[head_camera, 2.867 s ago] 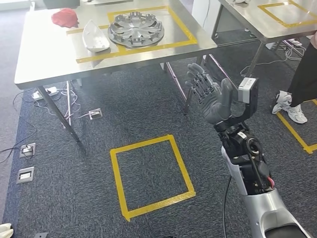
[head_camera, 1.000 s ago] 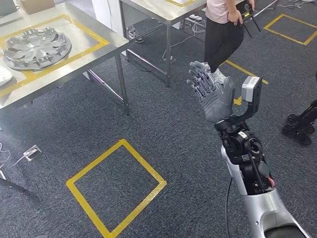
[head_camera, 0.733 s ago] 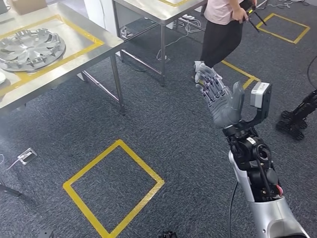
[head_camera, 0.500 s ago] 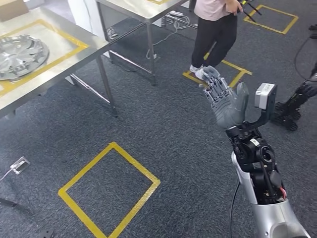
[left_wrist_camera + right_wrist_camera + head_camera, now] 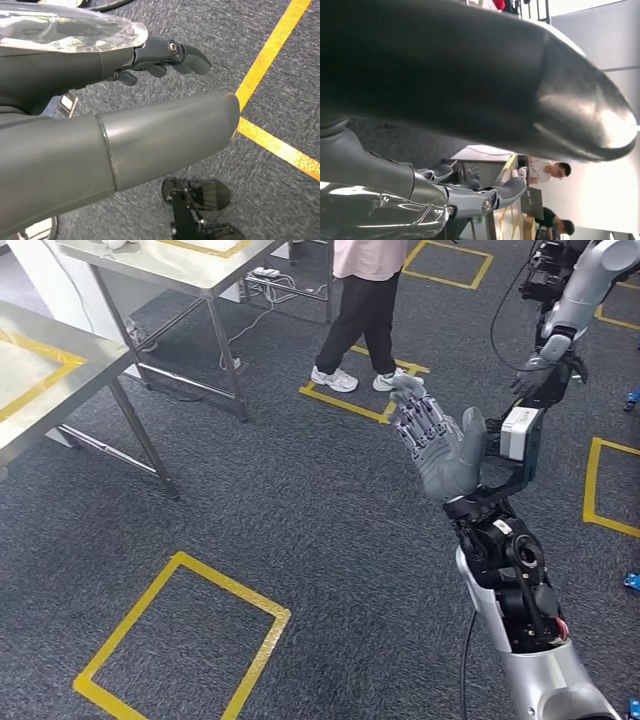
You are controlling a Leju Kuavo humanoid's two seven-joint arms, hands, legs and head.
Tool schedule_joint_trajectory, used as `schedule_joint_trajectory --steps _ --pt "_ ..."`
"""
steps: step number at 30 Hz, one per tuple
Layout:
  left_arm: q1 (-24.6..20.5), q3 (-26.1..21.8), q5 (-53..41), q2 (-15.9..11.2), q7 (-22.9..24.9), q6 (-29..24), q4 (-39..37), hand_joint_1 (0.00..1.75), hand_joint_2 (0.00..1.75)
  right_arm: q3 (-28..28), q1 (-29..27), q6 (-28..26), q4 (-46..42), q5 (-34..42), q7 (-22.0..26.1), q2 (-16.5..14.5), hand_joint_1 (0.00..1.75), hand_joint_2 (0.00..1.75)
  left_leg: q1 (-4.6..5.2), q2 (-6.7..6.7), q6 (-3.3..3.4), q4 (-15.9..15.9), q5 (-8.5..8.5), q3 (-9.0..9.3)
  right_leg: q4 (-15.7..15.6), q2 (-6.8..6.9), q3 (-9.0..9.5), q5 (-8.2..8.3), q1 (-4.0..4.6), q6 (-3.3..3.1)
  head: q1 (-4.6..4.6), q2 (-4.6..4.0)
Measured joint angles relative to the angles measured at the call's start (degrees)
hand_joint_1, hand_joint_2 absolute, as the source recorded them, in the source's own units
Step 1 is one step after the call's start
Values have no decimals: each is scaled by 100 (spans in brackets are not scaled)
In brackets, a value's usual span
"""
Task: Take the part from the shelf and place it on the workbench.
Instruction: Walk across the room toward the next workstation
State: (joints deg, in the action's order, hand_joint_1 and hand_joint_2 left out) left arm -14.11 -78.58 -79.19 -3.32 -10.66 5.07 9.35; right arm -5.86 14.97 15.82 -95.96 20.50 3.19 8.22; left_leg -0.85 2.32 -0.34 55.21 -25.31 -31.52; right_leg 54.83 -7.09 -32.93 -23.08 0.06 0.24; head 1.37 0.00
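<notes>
Nearest to you, the right arm [image 5: 521, 640] comes up from the lower right of the head view, silver below and dark with cables near the wrist. On its end the right hand [image 5: 441, 445] is raised above the carpet, palm turned to the left, with the fingers spread and straight; it holds nothing. In the right wrist view the thick thumb [image 5: 508, 85] crosses most of the picture and the lighter fingers [image 5: 486, 197] lie stretched out below it, apart from the thumb.

The left hand [image 5: 113, 100] you see in the left wrist view, hanging over the dark carpet [image 5: 264, 200] near a yellow tape line [image 5: 275, 145]. Its thumb and fingers lie straight and apart, with nothing between them.

On the floor in front of you there is a yellow tape square [image 5: 181, 640]. Further away, at the left edge, stands a steel surface [image 5: 45, 390] with yellow tape on it, and behind it a second steel surface [image 5: 173, 265]. A person [image 5: 362, 310] in dark trousers and white shoes stands beyond the right hand, on the carpet. At the far right another robot arm [image 5: 573, 300] hangs down.

Where the part is, you cannot tell from these views.
</notes>
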Motion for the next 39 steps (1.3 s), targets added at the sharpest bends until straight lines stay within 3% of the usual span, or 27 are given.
schedule_joint_trajectory --steps 1,3,5,7,8,9,11,13,14,16,18,20,21,22,23,24,25,27,29,31,33,35,37,38,39 --pt "-10 0 0 3 0 0 1 0 0 4 -15 -7 -23 2 -5 10 0 0 -6 -53 29 -18 12 12 25 33 -13 -20 -3 33 3 0" --pt "-22 0 0 10 -2 0 2 0 0 10 -18 -15 -66 5 -20 39 0 0 -21 -170 93 -56 29 35 351 270 -154 -230 3 91 59 0" --pt "0 0 0 10 -4 0 2 0 0 10 -19 -21 -91 6 -43 52 0 0 -9 -289 129 -61 17 49 1132 550 -503 -627 -19 138 133 0" --pt "27 0 0 11 -4 -1 2 0 0 8 -29 -31 -98 9 -68 52 0 0 -2 -419 134 -58 1 58 1740 641 -786 -826 -55 179 170 0" --pt "32 0 0 13 -4 -3 2 0 0 7 -29 -36 -98 10 -79 52 0 0 -4 -479 126 -57 -10 68 1738 664 -779 -762 -69 192 187 0" --pt "33 0 0 15 -5 -5 2 0 0 6 -24 -43 -99 13 -87 53 0 0 -8 -535 113 -57 -23 86 1493 693 -649 -597 -78 196 210 0" --pt "32 0 0 20 -11 -9 2 0 0 4 -12 -55 -110 36 -93 54 0 0 -1 -636 70 -55 -62 141 657 882 -205 -220 -59 175 260 0" --pt "34 0 0 22 -19 -9 2 0 0 0 1 -68 -131 75 -93 55 0 0 26 -729 17 -48 -94 173 118 1060 55 -78 -4 105 282 0" --pt "33 0 1 21 -22 -10 2 0 0 -2 3 -73 -139 89 -94 56 0 0 41 -782 -8 -50 -102 179 54 1078 68 -97 27 68 274 0" --pt "24 1 1 20 -24 -11 2 0 0 -4 1 -78 -152 97 -94 63 0 0 35 -855 -62 -47 -135 201 18 959 59 -79 24 -7 243 0" --pt "14 2 1 20 -32 -10 1 0 0 -7 19 -78 -174 99 -93 68 0 0 12 -652 -108 222 -336 109 -28 847 78 -48 -2 -82 209 0" --pt "34 2 2 16 -39 -10 0 0 0 -11 37 -78 -190 101 -93 68 0 0 -4 -361 -129 950 -711 -228 -45 734 78 -33 -9 -134 144 0" --pt "55 1 4 13 -39 -10 0 0 0 -14 38 -77 -189 101 -93 68 0 0 -5 -299 -137 1359 -867 -436 -44 668 72 -31 -8 -147 111 0" --pt "75 1 9 9 -39 -10 0 0 0 -16 36 -76 -188 101 -93 68 0 0 -6 -274 -141 1634 -928 -592 -43 598 71 -30 -7 -152 83 0" --pt "90 0 20 6 -40 -9 0 0 0 -19 39 -74 -187 101 -92 68 0 0 -8 -262 -142 1698 -869 -656 -40 521 72 -30 -7 -153 59 0" --pt "97 1 34 2 -45 -9 1 0 0 -24 50 -73 -186 101 -91 68 0 0 -12 -251 -137 1515 -698 -606 -34 447 77 -30 -9 -152 38 0" --pt "98 1 50 -4 -51 -8 1 0 0 -32 69 -72 -186 101 -90 68 0 0 -19 -207 -126 1136 -456 -460 -24 375 81 -33 -10 -147 18 0" --pt "93 1 76 -24 -68 -4 2 0 0 -50 118 -69 -182 101 -86 68 0 0 -37 -18 -99 347 -98 -137 12 240 63 -45 -2 -113 -16 0" --pt "96 0 85 -36 -78 4 2 0 0 -60 161 -67 -175 101 -82 68 0 0 -36 71 -72 38 -21 -10 34 128 29 -44 2 -50 -12 0" --pt "90 0 89 -33 -84 16 2 0 0 -65 177 -66 -170 101 -74 69 0 0 -25 -28 -24 11 -6 3 34 62 6 -37 -16 22 1 0" --pt "74 0 98 -37 -91 25 2 0 0 -73 199 -57 -161 88 -47 71 0 0 -29 -132 43 -20 14 19 242 251 -87 -179 -18 82 42 0" --pt "80 0 104 -44 -98 28 2 0 0 -84 229 -43 -138 72 -4 72 0 0 -20 -245 88 -33 13 27 935 543 -394 -552 -24 125 116 0" --pt "93 0 105 -48 -99 32 2 0 0 -95 225 -35 -99 63 34 72 0 0 -3 -363 104 -32 1 32 1695 641 -746 -850 -50 155 156 0" --pt "94 0 105 -49 -99 33 2 0 0 -99 216 -33 -80 55 49 72 0 0 1 -421 104 -31 -8 39 1818 657 -803 -847 -59 160 165 0" --pt "92 0 105 -50 -99 34 2 0 0 -103 211 -33 -61 45 57 72 0 0 2 -477 98 -30 -20 54 1695 676 -736 -729 -63 156 174 0"
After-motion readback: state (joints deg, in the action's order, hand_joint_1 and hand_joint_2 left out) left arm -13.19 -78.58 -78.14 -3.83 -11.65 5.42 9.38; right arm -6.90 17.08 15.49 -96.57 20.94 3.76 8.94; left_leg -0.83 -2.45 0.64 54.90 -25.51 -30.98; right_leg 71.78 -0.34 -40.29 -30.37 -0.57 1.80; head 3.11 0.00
